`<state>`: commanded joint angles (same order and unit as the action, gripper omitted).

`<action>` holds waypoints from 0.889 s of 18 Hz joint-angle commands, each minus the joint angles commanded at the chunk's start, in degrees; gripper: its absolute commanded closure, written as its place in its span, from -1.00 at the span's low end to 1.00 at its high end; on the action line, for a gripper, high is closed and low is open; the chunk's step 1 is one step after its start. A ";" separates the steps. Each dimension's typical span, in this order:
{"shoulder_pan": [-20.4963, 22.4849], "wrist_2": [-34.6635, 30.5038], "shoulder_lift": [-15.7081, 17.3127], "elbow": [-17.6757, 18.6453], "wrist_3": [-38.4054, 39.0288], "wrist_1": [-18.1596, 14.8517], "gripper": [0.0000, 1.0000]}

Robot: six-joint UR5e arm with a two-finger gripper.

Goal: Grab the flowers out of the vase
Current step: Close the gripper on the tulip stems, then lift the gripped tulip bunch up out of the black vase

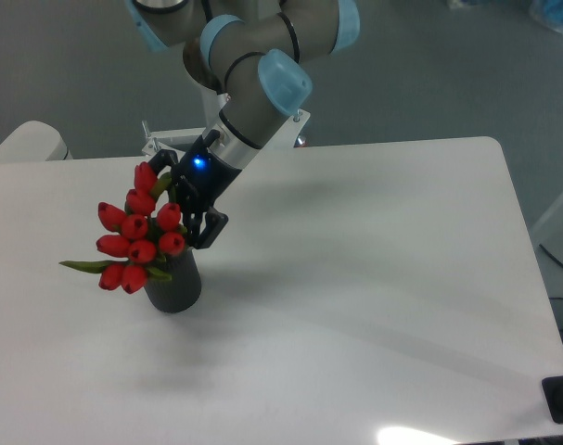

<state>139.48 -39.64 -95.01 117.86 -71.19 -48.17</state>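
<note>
Hand (196,221) among flowers (137,232) in vase (175,286), grip open, on white table (374,278), grey floor (429,83).

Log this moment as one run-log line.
phase: reaching | claw: beside flowers, right of the buds, grip open | flowers: in vase, leaning left | vase: upright on table

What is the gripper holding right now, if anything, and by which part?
Nothing. The gripper is in among the flowers, just above the vase, but its fingers have not closed on the stems.
</note>
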 joint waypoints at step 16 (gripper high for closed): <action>0.79 2.20 -0.18 -1.40 0.00 0.09 0.06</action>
<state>140.27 -37.44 -95.19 116.46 -71.19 -48.08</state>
